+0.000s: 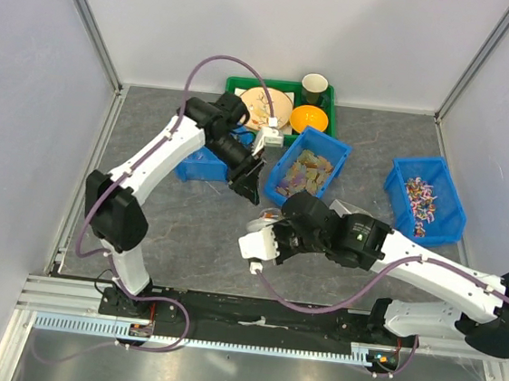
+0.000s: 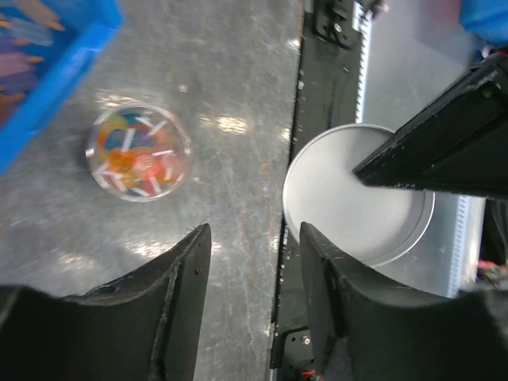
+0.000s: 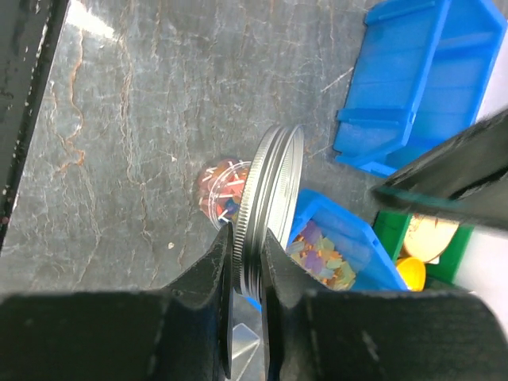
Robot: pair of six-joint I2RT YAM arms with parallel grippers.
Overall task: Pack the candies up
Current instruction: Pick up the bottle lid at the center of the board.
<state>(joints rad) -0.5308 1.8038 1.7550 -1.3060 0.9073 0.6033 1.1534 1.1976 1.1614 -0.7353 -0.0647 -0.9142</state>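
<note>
Candies [image 2: 139,153]: filled a small clear jar [image 3: 224,189] on the table [image 2: 230,87]
Right end effector [image 3: 248,262]: clamped the metal lid [image 3: 268,208] edge-on beside that jar
Left end effector [image 2: 254,262]: part-open, holding nothing

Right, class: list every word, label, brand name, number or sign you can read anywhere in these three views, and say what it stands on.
None can be read.
Metal lid in the right gripper: only plain ridges show.
Clear jar of candies: wrappers too blurred for print.
Blue bins: no label shows.
Flat packets: too small to tell.
</note>
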